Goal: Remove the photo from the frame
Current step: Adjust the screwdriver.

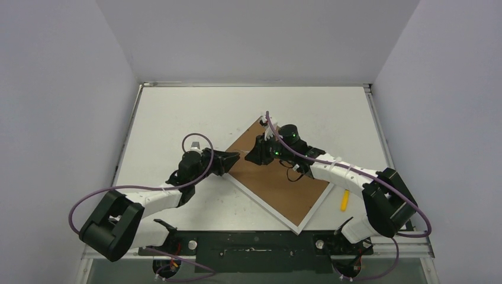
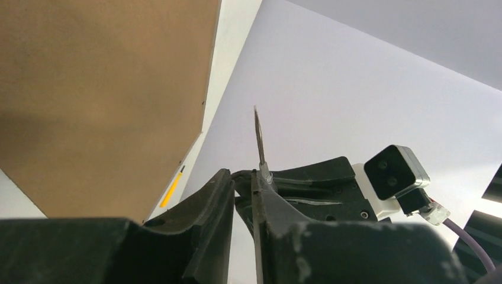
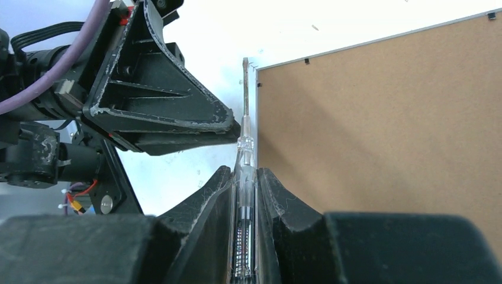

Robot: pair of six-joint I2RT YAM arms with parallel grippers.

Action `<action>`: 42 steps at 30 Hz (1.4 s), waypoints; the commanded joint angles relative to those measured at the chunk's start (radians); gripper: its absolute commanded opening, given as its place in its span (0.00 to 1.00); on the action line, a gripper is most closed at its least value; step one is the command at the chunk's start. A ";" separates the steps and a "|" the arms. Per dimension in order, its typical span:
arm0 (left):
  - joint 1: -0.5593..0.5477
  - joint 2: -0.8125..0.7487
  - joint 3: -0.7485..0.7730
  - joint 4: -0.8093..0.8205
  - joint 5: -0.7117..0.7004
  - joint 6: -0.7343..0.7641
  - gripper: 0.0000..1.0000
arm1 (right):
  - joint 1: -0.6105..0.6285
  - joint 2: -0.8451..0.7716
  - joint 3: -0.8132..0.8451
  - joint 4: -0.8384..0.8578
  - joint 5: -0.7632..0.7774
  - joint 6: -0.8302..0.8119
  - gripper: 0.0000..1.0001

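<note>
I see the frame (image 1: 278, 183) lying back-up on the table (image 1: 177, 112), brown panel showing, so the photo is hidden from me. At the frame's far-left edge, my right gripper (image 3: 245, 177) is clamped on a clear-handled screwdriver (image 3: 245, 142), blade just beside that edge. My left gripper (image 1: 235, 158) sits at the frame's left corner, fingers drawn together.

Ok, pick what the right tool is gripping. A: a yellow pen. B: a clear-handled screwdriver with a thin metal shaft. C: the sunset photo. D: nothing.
B: in the right wrist view the right tool is shut on the clear-handled screwdriver, its thin metal shaft pointing along the edge of the white rectangular picture frame, which lies brown fibreboard back up.
</note>
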 commanded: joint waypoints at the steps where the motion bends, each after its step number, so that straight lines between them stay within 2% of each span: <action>1: -0.007 -0.055 -0.018 0.043 -0.068 -0.089 0.10 | 0.003 -0.041 -0.026 0.115 0.021 -0.042 0.16; 3: -0.008 -0.069 -0.020 0.030 -0.079 -0.102 0.00 | 0.002 -0.043 -0.035 0.134 0.012 -0.046 0.17; 7: -0.011 -0.072 -0.031 0.055 -0.085 -0.140 0.00 | 0.005 -0.057 -0.069 0.192 -0.007 -0.051 0.21; 11: -0.011 -0.074 -0.039 0.074 -0.088 -0.158 0.01 | 0.010 -0.075 -0.092 0.232 -0.019 -0.064 0.19; 15: -0.011 -0.093 -0.052 0.056 -0.111 -0.166 0.35 | 0.010 -0.065 -0.069 0.183 -0.007 -0.082 0.19; 17: -0.011 -0.103 -0.048 0.024 -0.113 -0.165 0.45 | 0.010 -0.067 -0.072 0.183 -0.007 -0.083 0.19; 21: -0.011 -0.098 -0.038 0.021 -0.117 -0.162 0.47 | 0.010 -0.069 -0.072 0.184 -0.019 -0.081 0.19; 29: -0.011 -0.011 -0.013 0.081 -0.099 -0.157 0.41 | 0.013 -0.074 -0.067 0.191 -0.083 -0.074 0.19; 33: -0.011 0.040 0.000 0.137 -0.078 -0.162 0.29 | 0.018 -0.069 -0.062 0.180 -0.102 -0.084 0.19; 38: -0.012 0.056 0.000 0.174 -0.075 -0.164 0.02 | 0.020 -0.053 -0.056 0.167 -0.096 -0.089 0.19; 41: -0.013 0.041 -0.013 0.170 -0.090 -0.174 0.00 | 0.020 -0.048 -0.060 0.171 -0.080 -0.083 0.23; 42: -0.015 0.037 -0.017 0.168 -0.095 -0.180 0.00 | 0.020 -0.049 -0.066 0.179 -0.077 -0.074 0.29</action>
